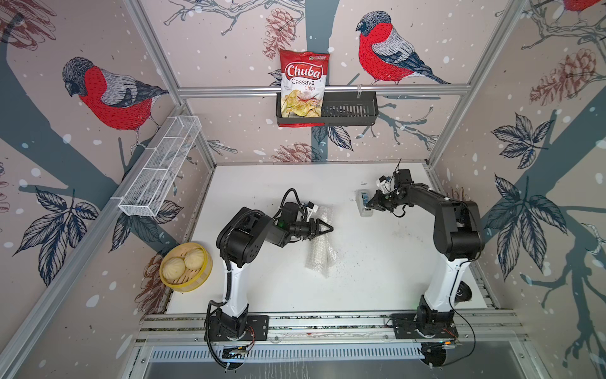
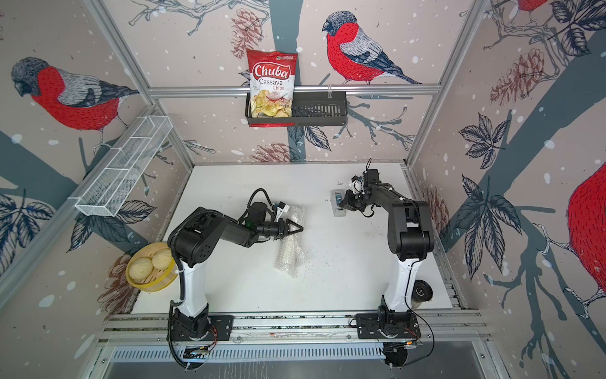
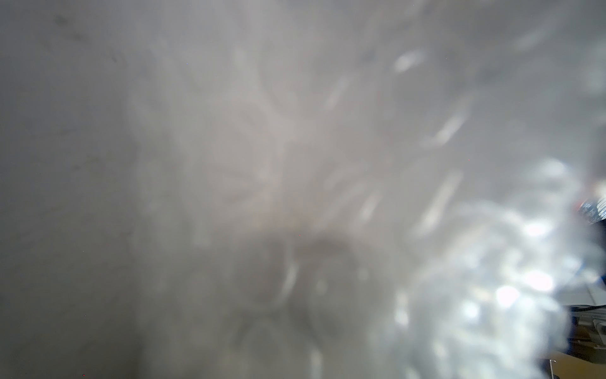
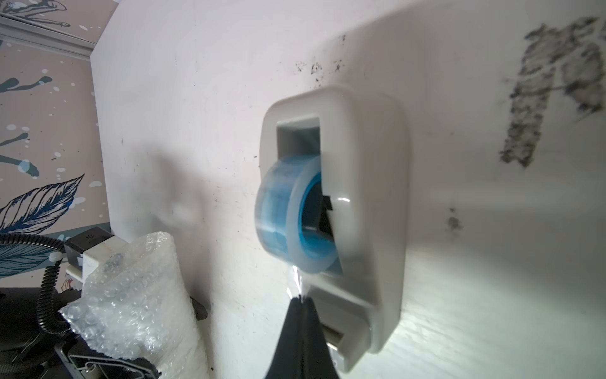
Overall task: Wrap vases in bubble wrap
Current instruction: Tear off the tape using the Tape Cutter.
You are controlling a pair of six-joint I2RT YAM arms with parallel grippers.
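While our right tool point(image 4: 302, 299) is pressed together on the loose end of the clear tape point(image 4: 296, 279) at the tape dispenser point(image 4: 367, 197), the bubble wrap point(image 1: 320, 254) lies well apart from it on the table point(image 1: 377, 269), over toward our left arm and nearer our base. Its long axis runs from the near side toward the back wall, crosswise to the reach we judge the tape must make. Our left tool point(image 1: 329, 227) is nearer: it lies across the roll's middle, partly open, seemingly gripping the wrap. The wrap looks rolled into a lumpy, whitish, see-through bundle; the vase is hidden, presumably inside.
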